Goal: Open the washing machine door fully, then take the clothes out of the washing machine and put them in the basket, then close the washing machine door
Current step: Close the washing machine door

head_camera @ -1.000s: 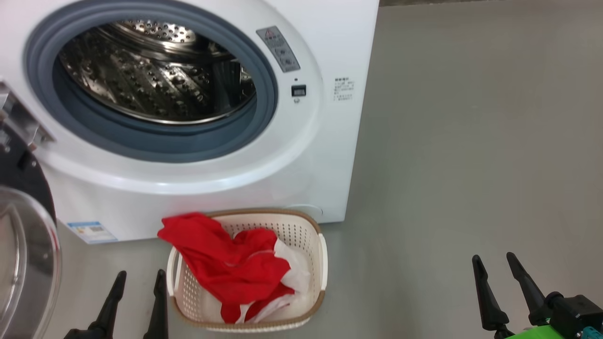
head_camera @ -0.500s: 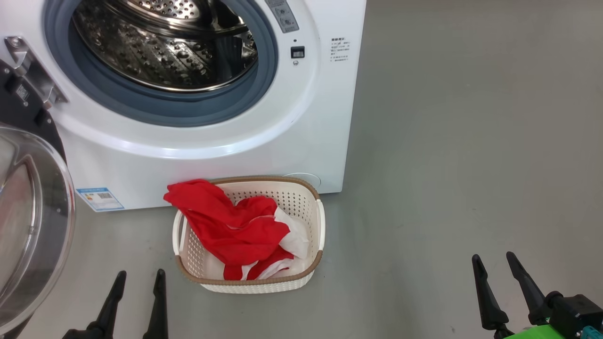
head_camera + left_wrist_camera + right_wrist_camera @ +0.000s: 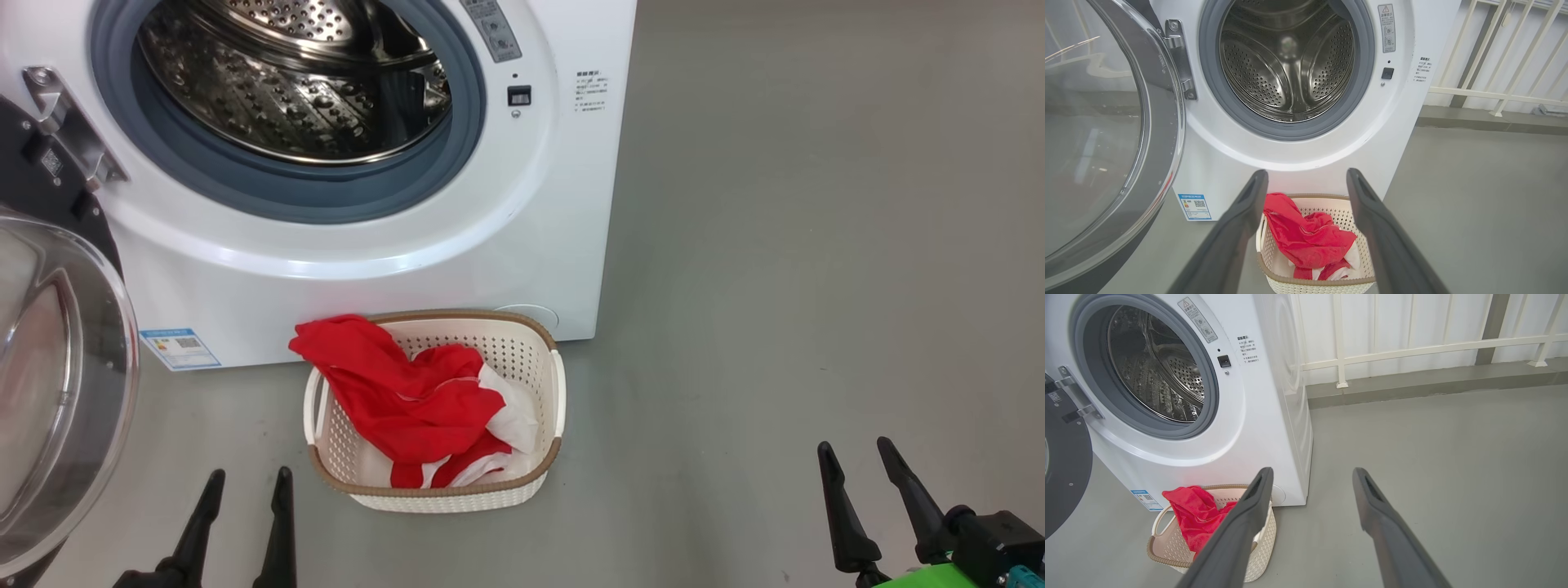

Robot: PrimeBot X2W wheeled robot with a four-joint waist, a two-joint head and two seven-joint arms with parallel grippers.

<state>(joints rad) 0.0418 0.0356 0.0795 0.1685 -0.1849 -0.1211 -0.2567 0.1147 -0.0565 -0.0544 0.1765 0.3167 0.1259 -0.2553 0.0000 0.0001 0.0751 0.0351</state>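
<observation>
I have wide grey floor [image 3: 775, 286] open to the right of the washing machine [image 3: 367, 261], and bare floor between both claws and the basket [image 3: 490, 347]. The washing machine door [image 3: 73, 384] hangs swung out at my left, cut off by the head view's edge. The drum [image 3: 294, 73] shows bare perforated steel, its top cropped. The basket stands just in front of the machine and holds the clothes [image 3: 408, 400], with one red fold draped over its rear left rim. The left gripper [image 3: 250, 490] and the right gripper [image 3: 856, 457] are both spread, grasping nothing.

The washing machine door [image 3: 49, 392] runs off the left edge; the blue label [image 3: 180, 349] is illegible.
</observation>
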